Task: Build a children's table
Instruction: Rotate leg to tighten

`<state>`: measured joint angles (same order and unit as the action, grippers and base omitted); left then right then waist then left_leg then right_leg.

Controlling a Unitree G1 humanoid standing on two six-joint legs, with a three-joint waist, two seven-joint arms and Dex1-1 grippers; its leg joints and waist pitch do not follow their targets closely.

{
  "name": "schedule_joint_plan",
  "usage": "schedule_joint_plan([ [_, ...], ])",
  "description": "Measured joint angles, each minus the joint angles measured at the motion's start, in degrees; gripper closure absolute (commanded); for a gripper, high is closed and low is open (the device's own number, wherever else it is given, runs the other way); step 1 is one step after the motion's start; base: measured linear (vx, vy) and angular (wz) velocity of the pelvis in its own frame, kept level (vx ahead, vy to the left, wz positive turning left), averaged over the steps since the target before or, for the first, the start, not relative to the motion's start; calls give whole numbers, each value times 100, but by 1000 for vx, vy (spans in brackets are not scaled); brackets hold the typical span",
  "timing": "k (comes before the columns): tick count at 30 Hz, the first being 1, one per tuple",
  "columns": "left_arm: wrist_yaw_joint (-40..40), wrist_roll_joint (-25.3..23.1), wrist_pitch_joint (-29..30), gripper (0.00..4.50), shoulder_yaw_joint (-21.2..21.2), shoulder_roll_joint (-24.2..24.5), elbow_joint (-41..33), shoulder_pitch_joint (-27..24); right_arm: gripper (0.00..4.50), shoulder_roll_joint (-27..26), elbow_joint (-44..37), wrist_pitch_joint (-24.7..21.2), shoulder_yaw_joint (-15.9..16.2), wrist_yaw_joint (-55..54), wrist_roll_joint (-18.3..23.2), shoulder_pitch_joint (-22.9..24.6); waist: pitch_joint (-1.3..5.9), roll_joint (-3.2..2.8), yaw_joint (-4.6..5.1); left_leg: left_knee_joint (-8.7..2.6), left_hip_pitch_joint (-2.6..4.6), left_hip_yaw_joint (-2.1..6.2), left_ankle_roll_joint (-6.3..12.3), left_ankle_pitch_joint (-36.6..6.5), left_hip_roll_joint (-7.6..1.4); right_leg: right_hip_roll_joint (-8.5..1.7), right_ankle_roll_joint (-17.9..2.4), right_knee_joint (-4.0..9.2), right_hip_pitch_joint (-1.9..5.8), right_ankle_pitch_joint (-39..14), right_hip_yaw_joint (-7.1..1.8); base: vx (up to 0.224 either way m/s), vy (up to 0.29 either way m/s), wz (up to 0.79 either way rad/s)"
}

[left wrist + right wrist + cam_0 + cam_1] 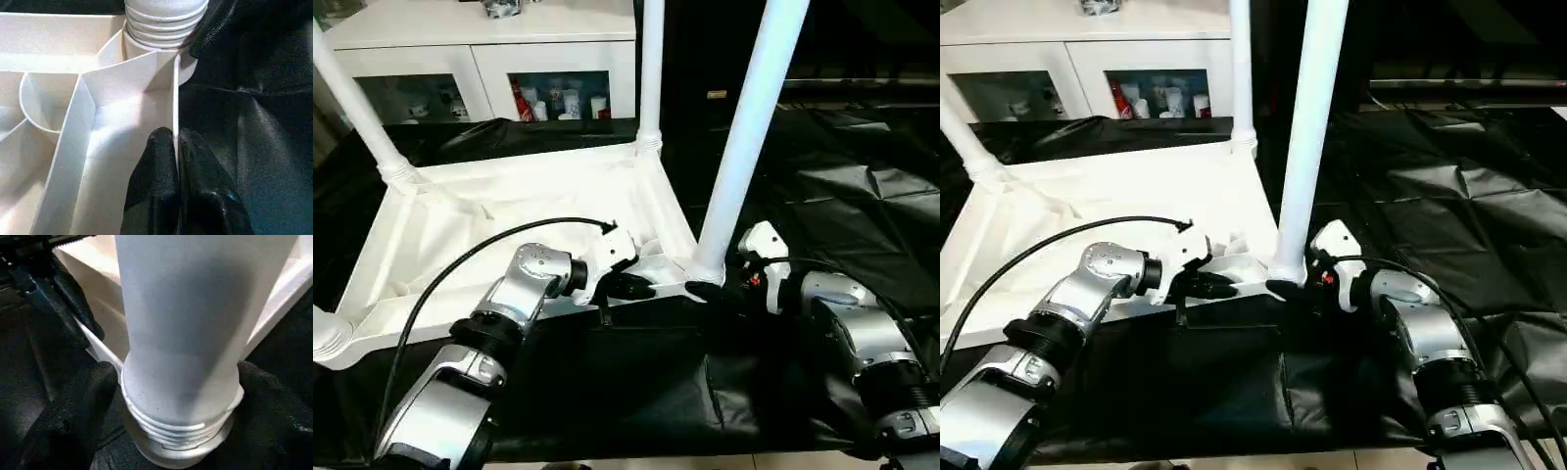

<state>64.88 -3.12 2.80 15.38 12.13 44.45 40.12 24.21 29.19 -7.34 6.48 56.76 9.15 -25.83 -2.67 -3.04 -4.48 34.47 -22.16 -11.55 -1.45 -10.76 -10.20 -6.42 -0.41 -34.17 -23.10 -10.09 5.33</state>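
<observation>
Black sheeting covers the bench [862, 196], and the tabletop [509, 211] lies on it upside down, ribbed underside facing up, toward the left half of the work area. At the far left, a leg [352, 103] rises at a tilt from the rear left corner socket, and a further leg base [325, 338] sits at the near left corner. Behind the bench stands a white cabinet [480, 59] with glass doors; bottles and cups [563, 101] are stored behind the glass.

The left gripper [631, 287] reaches in from the left arm and is clamped on the tabletop's near rim, one finger [154, 171] inside the rim wall and the other outside it.

A third leg [651, 69] stands upright in the rear right corner socket. The near right leg [749, 127] stands seated in its corner socket, with its threaded collar [181, 426] visible at the base.

The right gripper [710, 291] is at the foot of this leg. Its fingers [73, 416] stand apart, one on each side of the collar, not pressing on it.
</observation>
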Motion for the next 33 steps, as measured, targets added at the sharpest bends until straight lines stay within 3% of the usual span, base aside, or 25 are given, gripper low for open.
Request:
schedule_joint_plan([
  [12,118,0,51,450,6,-11,-45,-7,165,-102,121,19,-3,-15,7,-111,0,-1,-62,0,1,0,-1,0,0,0,0,-2,-1,0,0,0,0,0],
  [19,50,-11,75,450,6,28,-93,-67,173,-228,158,62,-22,-207,-8,-70,0,1,-50,0,6,0,-2,-1,0,0,1,-2,1,0,-1,0,0,0],
  [22,-484,-123,193,450,-13,-115,27,33,174,-574,400,55,-265,-945,-17,-112,2,33,-27,1,18,0,-26,-15,0,0,-1,-6,9,1,-2,0,0,0],
  [27,-1817,-214,787,450,-211,-787,550,446,175,-1296,1016,-128,-685,-3050,-221,-594,4,53,134,8,26,0,-27,-15,20,-1,-5,10,26,4,-32,0,0,0],
  [32,-2695,-236,970,450,-277,-1298,874,688,175,-1660,1478,-144,-872,-4271,-408,-986,3,57,162,6,24,1,-26,-15,27,-2,-4,17,27,3,-42,0,0,0],
  [33,-2706,-241,963,450,-277,-1301,878,691,140,-1675,1502,-100,-884,-4294,-420,-992,3,57,156,4,24,3,-26,-15,27,-1,-5,13,27,4,-40,0,0,0],
])
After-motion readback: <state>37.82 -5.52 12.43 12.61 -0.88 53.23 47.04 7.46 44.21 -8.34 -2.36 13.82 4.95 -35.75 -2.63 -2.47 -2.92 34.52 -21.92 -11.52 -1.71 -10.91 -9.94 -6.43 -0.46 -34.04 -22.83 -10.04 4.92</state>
